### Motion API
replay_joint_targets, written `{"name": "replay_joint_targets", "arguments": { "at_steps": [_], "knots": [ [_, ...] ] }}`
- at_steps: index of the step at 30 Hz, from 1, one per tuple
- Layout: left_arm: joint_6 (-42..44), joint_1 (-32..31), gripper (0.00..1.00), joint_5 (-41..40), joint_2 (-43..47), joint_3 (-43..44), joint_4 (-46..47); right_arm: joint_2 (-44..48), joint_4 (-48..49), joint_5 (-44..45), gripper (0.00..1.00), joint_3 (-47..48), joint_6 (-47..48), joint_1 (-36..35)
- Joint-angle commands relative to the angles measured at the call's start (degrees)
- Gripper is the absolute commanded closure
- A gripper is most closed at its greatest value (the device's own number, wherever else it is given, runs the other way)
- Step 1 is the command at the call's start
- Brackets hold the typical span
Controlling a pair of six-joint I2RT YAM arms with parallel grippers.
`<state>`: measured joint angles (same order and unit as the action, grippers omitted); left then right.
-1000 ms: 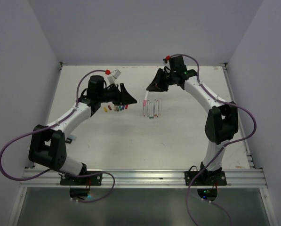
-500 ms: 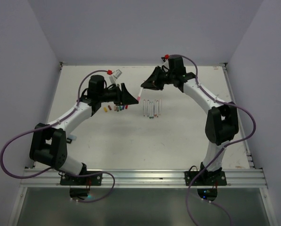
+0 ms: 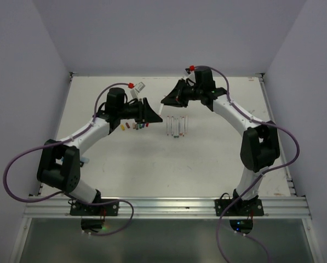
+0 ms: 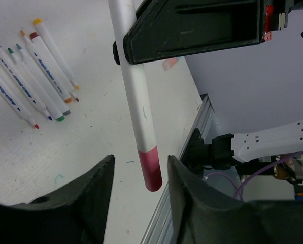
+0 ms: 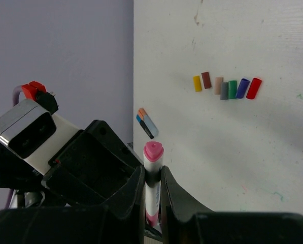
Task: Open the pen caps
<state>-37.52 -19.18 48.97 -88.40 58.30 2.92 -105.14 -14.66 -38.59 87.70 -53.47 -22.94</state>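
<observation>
White table [image 3: 207, 164], pen [image 4: 136, 91] offered for uncapping.
Right gripper [image 5: 152, 189] pinches the pen so its pink cap [image 4: 150, 170], low in the left wrist view, sits between the spread fingers of left gripper [image 4: 139, 175], probably for pulling.

A white table [image 3: 207, 159] is carrying a row of uncapped white pens [image 4: 35, 84] that are lying side by side. A small flat block [image 5: 147, 123], orange and blue at 1 end, is lying well apart from them, near the table's edge. Pale lilac walls [image 3: 21, 55] are closing in 3 sides. An aluminium rail [image 3: 168, 205] is running along the near edge.
</observation>
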Motion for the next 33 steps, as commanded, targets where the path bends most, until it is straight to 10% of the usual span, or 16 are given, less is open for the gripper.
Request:
{"name": "replay_joint_targets", "arguments": {
  "at_steps": [1, 5, 12, 26, 31, 33],
  "knots": [
    [-1.6, -0.2, 0.58, 2.5, -0.1, 2.2, 1.7, 3.8, 3.8, -1.5, 1.0, -1.0, -2.1, -0.5],
    [-4.3, -0.2, 1.0, 6.2, -0.4, 0.5, 6.0, 4.0, 5.5, -1.7, 1.0, -2.0, -2.6, -0.7],
    [-6.4, -0.2, 1.0, 6.4, 1.3, -2.0, 8.1, 5.5, 18.2, 1.2, 1.0, -9.0, -1.8, -0.8],
    [-41.9, 1.2, 1.0, 19.4, 0.3, -15.5, 63.8, -1.4, 68.2, -8.3, 1.0, -16.9, -26.7, -0.7],
    [-49.6, 3.3, 1.0, 20.1, -2.1, -18.2, 72.4, -0.9, 67.7, -7.5, 1.0, -17.8, -26.3, -0.7],
    [-43.3, 4.0, 1.0, 19.1, -0.9, -18.4, 60.2, 1.3, 56.0, -3.6, 1.0, -17.5, -18.6, -0.7]
  ]
}}
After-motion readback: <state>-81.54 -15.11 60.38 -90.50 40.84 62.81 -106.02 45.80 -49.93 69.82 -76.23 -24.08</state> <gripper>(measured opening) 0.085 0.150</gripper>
